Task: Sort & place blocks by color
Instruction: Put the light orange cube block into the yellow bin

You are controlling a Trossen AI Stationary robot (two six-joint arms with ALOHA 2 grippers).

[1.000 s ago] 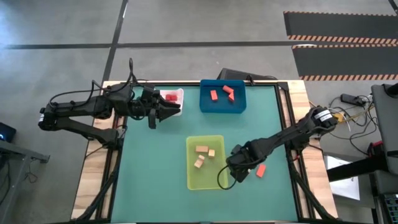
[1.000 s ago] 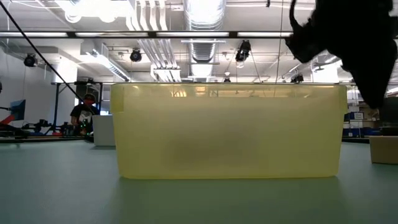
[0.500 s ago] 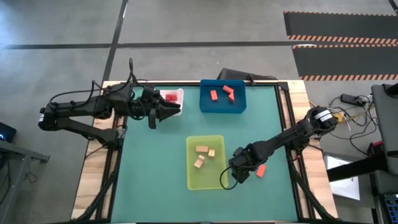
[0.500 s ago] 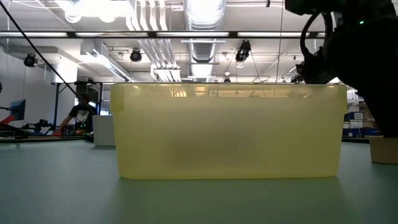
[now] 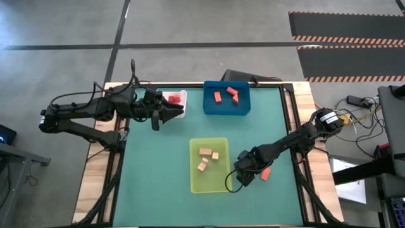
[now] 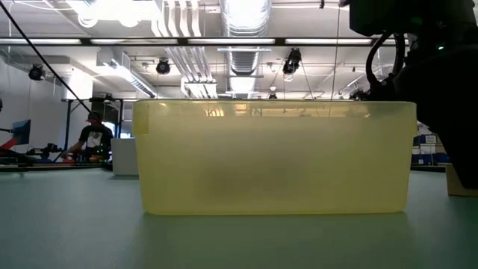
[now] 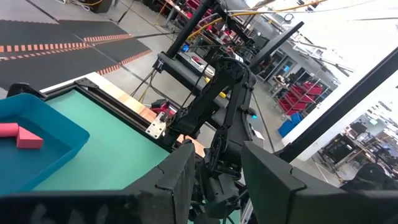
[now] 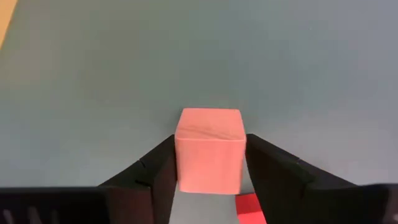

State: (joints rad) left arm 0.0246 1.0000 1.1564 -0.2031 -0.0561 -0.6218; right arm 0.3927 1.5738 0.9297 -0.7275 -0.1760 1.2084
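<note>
My right gripper point(image 5: 245, 173) points down at the green mat, just right of the yellow-green bin point(image 5: 209, 166), and is closing on a coral cube point(image 8: 209, 152). The gripper hides that cube in the high view. A second coral block point(image 5: 266, 172) lies on the mat beside it. Tan blocks point(image 5: 205, 152) lie in the yellow-green bin, coral blocks point(image 5: 226, 95) in the blue bin point(image 5: 226, 109), and deep red blocks point(image 5: 173, 98) in the white bin point(image 5: 182, 95). My left gripper point(image 5: 179, 111) hovers level beside the white bin, open and empty. My right gripper has the coral cube between its two fingers, one beside each of two opposite side faces point(image 8: 181, 163). The fingers come from above, pointing steeply down. The cube stands upright with its bottom on the mat.
The yellow-green bin's wall point(image 6: 272, 157) fills the low view, with my right arm point(image 6: 441, 82) close behind its right end. Bare mat point(image 5: 158, 164) lies left of that bin and toward the near edge.
My right gripper has come down toward the mat next to the yellow-green bin; in the low view the arm has sunk lower behind the bin's right end.
</note>
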